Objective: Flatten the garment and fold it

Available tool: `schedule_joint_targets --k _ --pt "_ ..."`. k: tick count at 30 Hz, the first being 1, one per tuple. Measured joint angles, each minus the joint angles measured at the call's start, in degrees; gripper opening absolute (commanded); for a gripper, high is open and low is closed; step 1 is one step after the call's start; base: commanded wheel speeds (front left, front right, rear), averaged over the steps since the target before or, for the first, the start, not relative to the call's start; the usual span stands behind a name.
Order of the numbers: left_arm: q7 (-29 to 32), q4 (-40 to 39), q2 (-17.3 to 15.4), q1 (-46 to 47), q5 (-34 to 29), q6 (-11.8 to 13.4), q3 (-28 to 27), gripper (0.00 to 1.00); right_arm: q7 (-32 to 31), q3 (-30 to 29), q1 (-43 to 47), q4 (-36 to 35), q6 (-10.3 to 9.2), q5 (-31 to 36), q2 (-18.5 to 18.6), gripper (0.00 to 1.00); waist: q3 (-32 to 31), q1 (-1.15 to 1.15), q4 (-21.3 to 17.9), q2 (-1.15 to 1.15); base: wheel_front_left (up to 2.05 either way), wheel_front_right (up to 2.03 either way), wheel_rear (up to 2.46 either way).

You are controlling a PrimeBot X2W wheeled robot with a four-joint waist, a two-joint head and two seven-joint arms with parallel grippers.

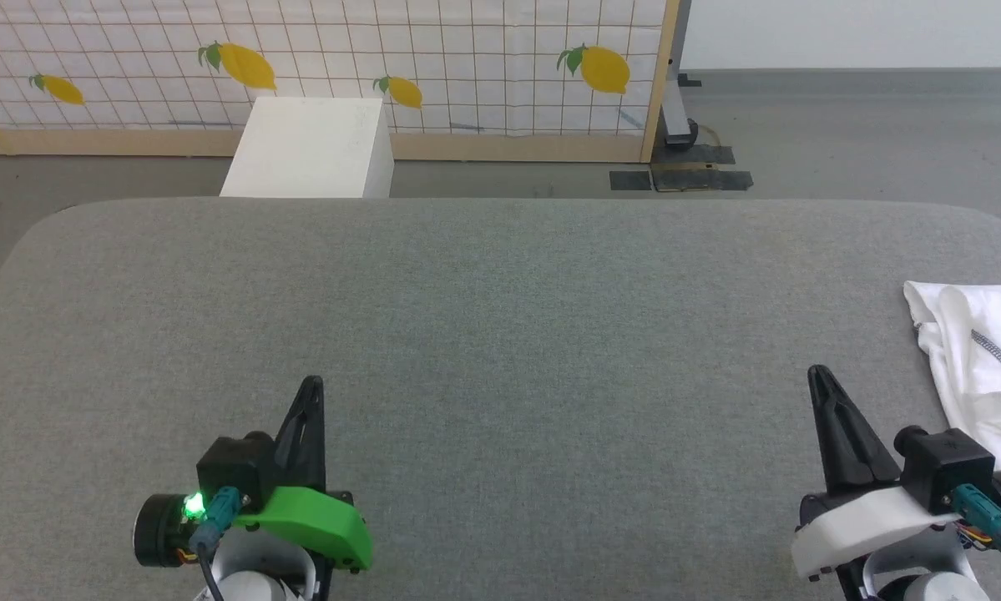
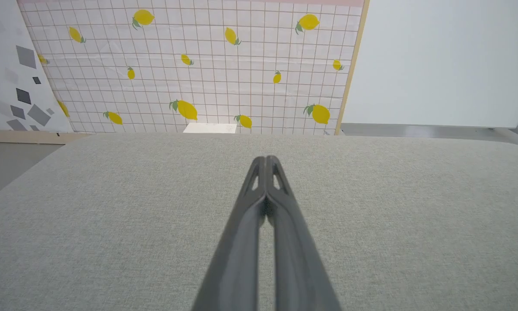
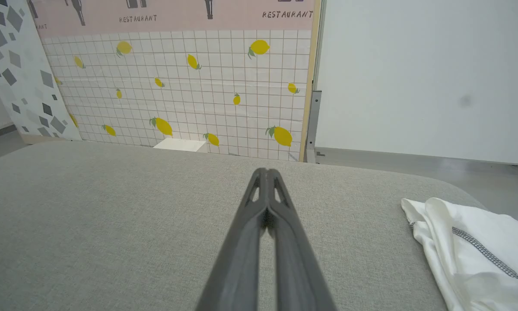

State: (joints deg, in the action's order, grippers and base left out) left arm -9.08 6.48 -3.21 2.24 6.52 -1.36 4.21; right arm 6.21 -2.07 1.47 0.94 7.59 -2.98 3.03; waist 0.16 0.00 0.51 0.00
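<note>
Table: grey padded table [image 1: 500, 292] stretching out before you.
Near left: left end effector [image 1: 310, 386] hovering low, fingers pressed together, empty.
Near right: right end effector [image 1: 817, 372] hovering likewise, pressed together, empty.
Right edge: garment [image 1: 980, 367] lying bunched just beside it; you are probably needing to spread those fingers before pinching a hem.
Beyond: white box [image 1: 308, 150] standing before lemon-print screen [image 1: 467, 67].

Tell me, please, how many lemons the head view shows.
4 lemons: one far left, one above the white box, one beside its right corner, one by the wooden frame. More may be cropped.
</note>
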Motion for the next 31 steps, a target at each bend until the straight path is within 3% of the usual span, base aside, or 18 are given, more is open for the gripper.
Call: schedule_joint_targets --k 31 --pt "3.58 -2.49 0.01 -0.66 -2.04 0.41 -1.66 0.00 -2.52 0.77 -0.20 -0.18 0.00 1.10 0.00 0.00 -0.07 0.00 -0.21 0.00 0.00 0.00 0.00"
